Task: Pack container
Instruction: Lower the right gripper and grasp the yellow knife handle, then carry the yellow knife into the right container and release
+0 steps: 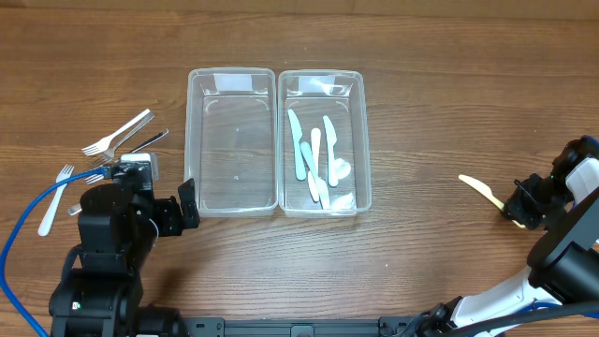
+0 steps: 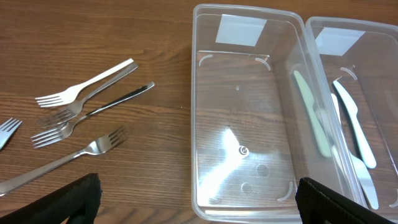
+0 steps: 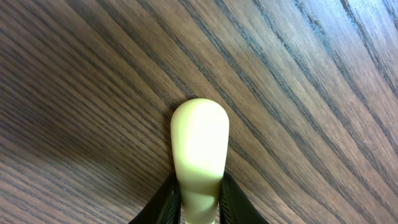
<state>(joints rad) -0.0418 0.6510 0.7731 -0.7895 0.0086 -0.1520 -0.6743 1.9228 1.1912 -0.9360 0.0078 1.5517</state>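
Two clear plastic containers stand side by side. The left container [image 1: 232, 140] [image 2: 249, 112] is empty. The right container [image 1: 324, 140] [image 2: 367, 93] holds several pale plastic knives [image 1: 314, 154]. Several metal forks [image 1: 117, 136] [image 2: 87, 99] lie on the table left of the containers. My left gripper [image 1: 178, 213] [image 2: 199, 202] is open and empty, just in front of the left container's near corner. My right gripper [image 1: 518, 208] [image 3: 199, 199] is shut on a cream plastic knife [image 1: 482, 187] [image 3: 199, 149] at the far right, low over the table.
A white plastic fork [image 1: 53, 198] lies at the far left beside the metal forks. A blue cable [image 1: 19, 243] runs along the left arm. Bare wood table lies between the containers and the right gripper.
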